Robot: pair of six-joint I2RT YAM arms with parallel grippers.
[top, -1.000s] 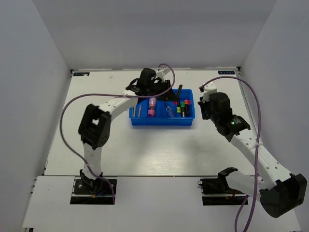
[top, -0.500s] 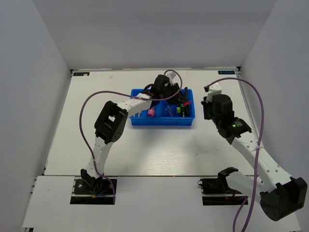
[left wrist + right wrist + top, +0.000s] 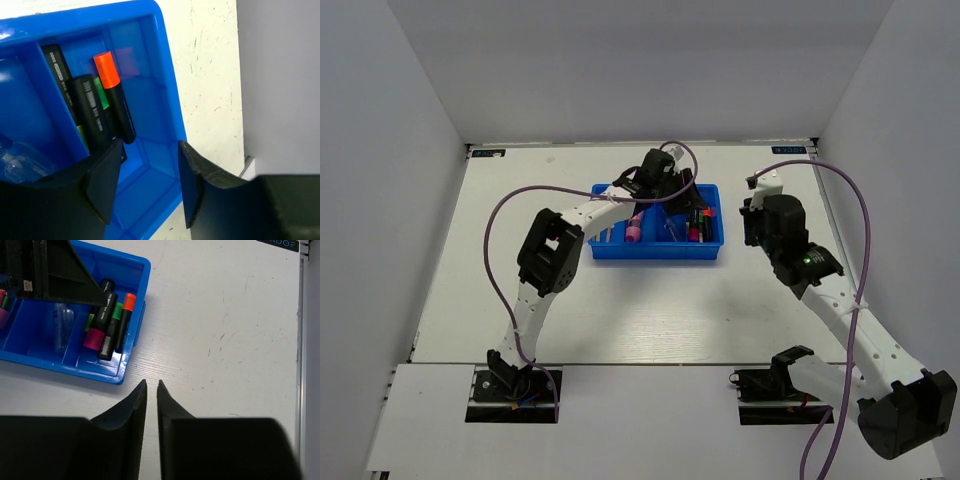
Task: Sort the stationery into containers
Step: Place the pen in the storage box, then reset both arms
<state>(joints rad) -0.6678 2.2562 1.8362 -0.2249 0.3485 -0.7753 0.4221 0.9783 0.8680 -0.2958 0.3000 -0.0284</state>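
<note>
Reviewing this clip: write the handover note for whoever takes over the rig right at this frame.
Left gripper: open, empty, above the right end compartment of the blue tray.
Right gripper: shut, empty, over the table to the right of the tray.
Stationery: highlighters in the right end compartment, clear pen in the next, pink marker in the one after, pale sticks in the left end one.
Done: the top view shows no loose item on the table, so sorting looks nearly complete.
Left: probably more work in the tray with the left arm, then lifting it clear and parking both arms.
</note>
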